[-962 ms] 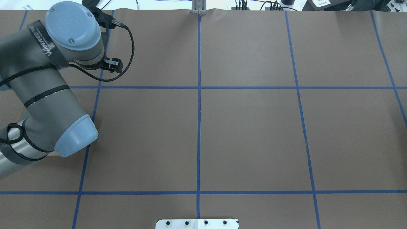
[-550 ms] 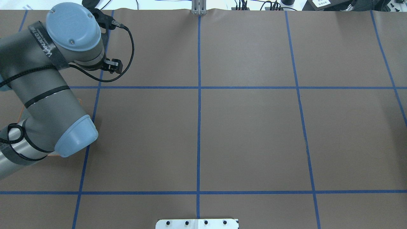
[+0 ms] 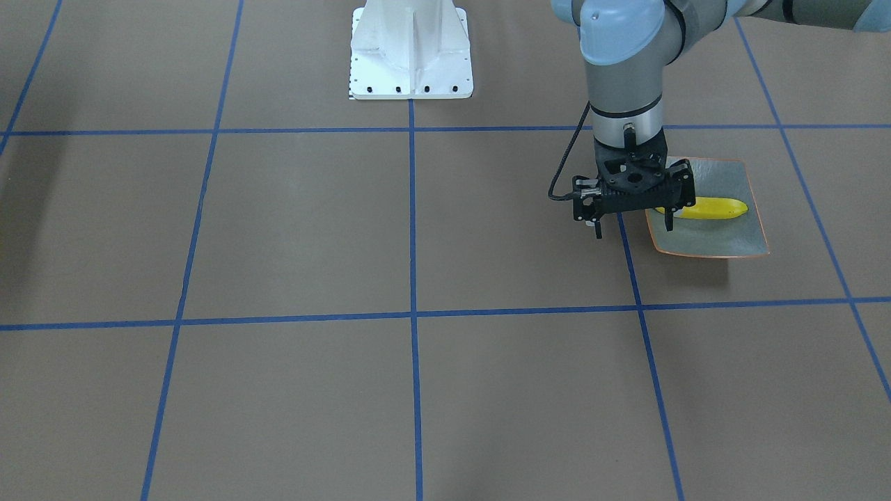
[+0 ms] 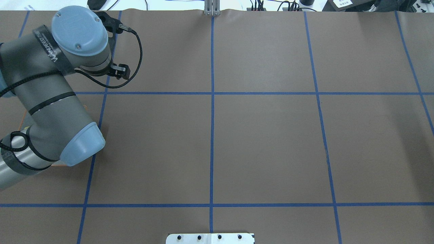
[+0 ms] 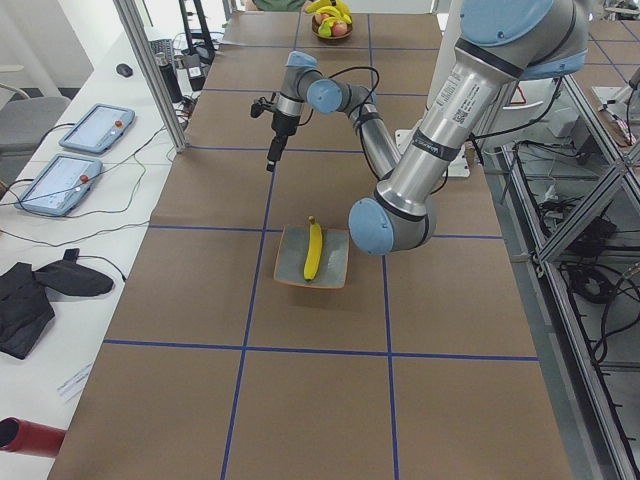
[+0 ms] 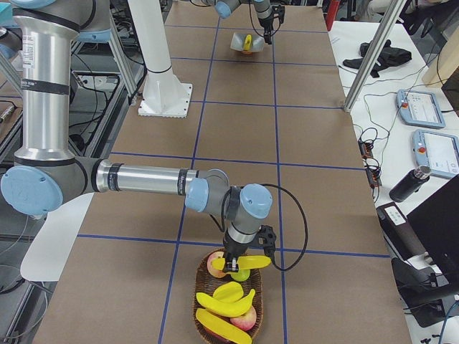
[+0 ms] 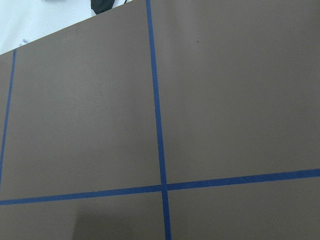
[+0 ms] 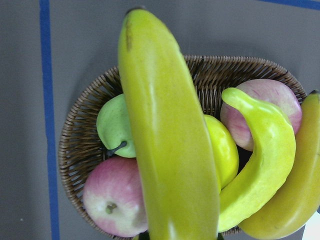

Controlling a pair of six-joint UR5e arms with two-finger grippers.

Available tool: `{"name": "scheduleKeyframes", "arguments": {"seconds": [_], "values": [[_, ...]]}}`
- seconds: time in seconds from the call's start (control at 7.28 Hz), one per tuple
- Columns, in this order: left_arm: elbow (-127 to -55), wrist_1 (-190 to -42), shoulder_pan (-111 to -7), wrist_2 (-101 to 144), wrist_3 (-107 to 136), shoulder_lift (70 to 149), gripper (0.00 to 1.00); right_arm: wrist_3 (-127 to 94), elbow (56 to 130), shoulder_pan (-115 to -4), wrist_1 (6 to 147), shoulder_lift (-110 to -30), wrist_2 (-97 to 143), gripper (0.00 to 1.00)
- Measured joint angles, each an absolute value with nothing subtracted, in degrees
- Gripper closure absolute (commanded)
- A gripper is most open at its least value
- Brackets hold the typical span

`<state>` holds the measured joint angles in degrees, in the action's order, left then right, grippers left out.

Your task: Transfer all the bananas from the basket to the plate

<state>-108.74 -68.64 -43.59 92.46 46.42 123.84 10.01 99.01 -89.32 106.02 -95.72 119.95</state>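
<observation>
The square grey-green plate (image 3: 724,240) holds one yellow banana (image 3: 710,208); both also show in the exterior left view (image 5: 313,250). My left gripper (image 3: 632,229) is open and empty, hanging over the table at the plate's edge. In the overhead view my left arm (image 4: 54,101) hides the plate. My right gripper (image 6: 242,266) is shut on a banana (image 8: 170,150), held just above the wicker basket (image 8: 80,150). Two more bananas (image 8: 265,165) (image 8: 300,195) lie in the basket.
The basket (image 6: 204,315) also holds red apples (image 8: 117,197) and a green fruit (image 8: 115,125). The white robot base (image 3: 411,56) stands midway along the table's edge. Tablets (image 5: 95,125) lie on a side desk beyond the table.
My left arm's wrist has shifted slightly to the right and a little down in the overhead view. Nothing else in that view has changed.
</observation>
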Motion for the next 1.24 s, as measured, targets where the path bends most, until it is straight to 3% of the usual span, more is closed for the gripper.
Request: {"name": "scheduleKeyframes", "arguments": {"seconds": [0.27,0.69,1.24], "values": [[-108.4,-69.2,-43.6,92.5,46.3,123.8,0.00,11.0,103.3,-91.1,109.7,-94.0,119.9,1.00],[-108.0,-71.7,-43.6,93.1,46.7,123.9,0.00,10.5,104.9,-89.4,121.1,-78.6,120.6,1.00],[-101.0,-88.9,-43.7,96.8,59.9,124.3,0.00,-13.5,105.5,-72.1,120.3,-61.0,122.8,1.00]]}}
